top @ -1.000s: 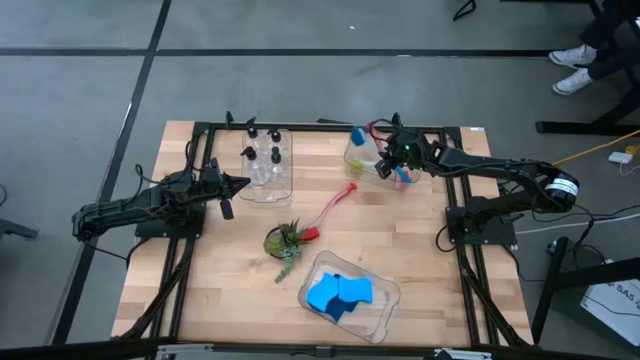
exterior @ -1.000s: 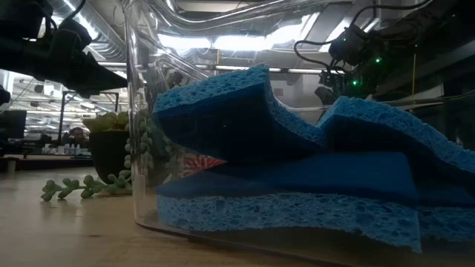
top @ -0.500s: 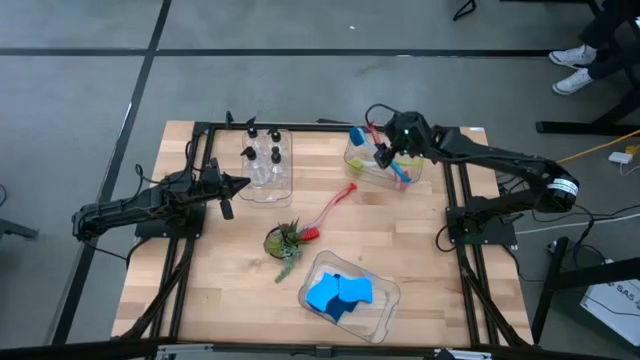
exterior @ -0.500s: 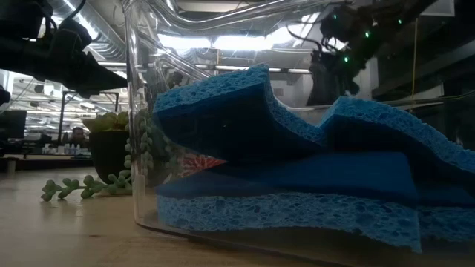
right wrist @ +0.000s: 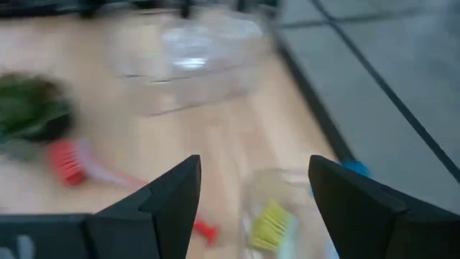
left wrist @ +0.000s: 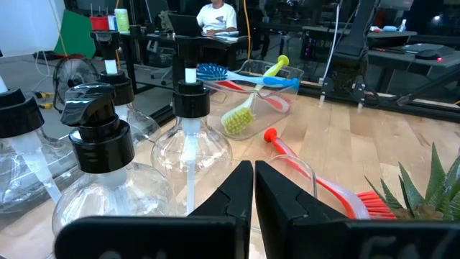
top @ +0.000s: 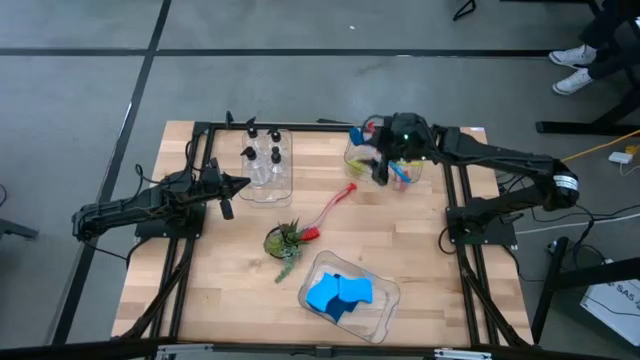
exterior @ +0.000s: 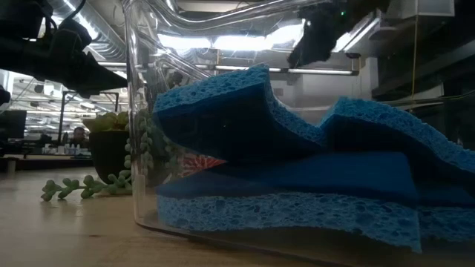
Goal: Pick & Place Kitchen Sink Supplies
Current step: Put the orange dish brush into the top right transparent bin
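Four clear pump bottles [top: 263, 158] stand in a clear bin at the far left. A red brush [top: 335, 204] lies loose on the table's middle, its bristles by the plant. A blue brush [left wrist: 213, 71] and a yellow-green brush [left wrist: 244, 109] lie in a clear bin [top: 378, 152] at the far right. Blue sponges [top: 339, 294] are piled in a near bin. My right gripper [top: 383, 170] hangs open above the brush bin, touching nothing. My left gripper [top: 232, 185] is shut and hovers just left of the bottle bin, its fingertips [left wrist: 253, 180] pointing at the bottles [left wrist: 188, 140].
A small potted plant [top: 285, 240] stands just left of the red brush's bristles. Black frame rails [top: 455, 215] run along both sides of the table. Bare wood lies open at the near left [top: 215, 290]. A person sits beyond the table [left wrist: 215, 14].
My right arm has swung toward the table's far edge and risen, so its gripper now hangs higher over the brush bin and has turned toward the table's middle. Its fingers stay open. The brushes, bottles and sponges have kept their places.
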Motion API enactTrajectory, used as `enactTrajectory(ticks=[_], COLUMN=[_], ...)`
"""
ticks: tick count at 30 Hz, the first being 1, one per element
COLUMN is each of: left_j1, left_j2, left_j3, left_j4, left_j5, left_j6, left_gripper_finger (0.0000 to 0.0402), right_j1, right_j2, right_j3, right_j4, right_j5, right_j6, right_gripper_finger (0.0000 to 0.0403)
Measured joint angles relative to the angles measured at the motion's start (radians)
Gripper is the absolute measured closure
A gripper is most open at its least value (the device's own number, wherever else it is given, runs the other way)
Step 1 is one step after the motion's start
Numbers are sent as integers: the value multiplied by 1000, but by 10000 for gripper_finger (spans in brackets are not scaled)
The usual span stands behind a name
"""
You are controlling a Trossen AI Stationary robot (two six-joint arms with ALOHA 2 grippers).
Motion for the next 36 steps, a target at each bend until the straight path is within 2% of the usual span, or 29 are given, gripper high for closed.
enactTrajectory(ticks=[4,11,20,36], left_j1=[0,0,0,0], left_j2=[0,0,0,0], left_j3=[0,0,0,0], left_j4=[0,0,0,0], left_j5=[0,0,0,0], left_j6=[0,0,0,0], left_gripper_finger=[391,393,390,389], right_j1=[87,201,263,325], right_j2=[1,50,209,521], right_j3=[-5,-20,-20,-20], right_j4=[1,3,131,279], right_j5=[-66,-82,-186,-192], right_j6=[-115,-295,-291,-291], right_gripper_finger=[147,147,146,146])
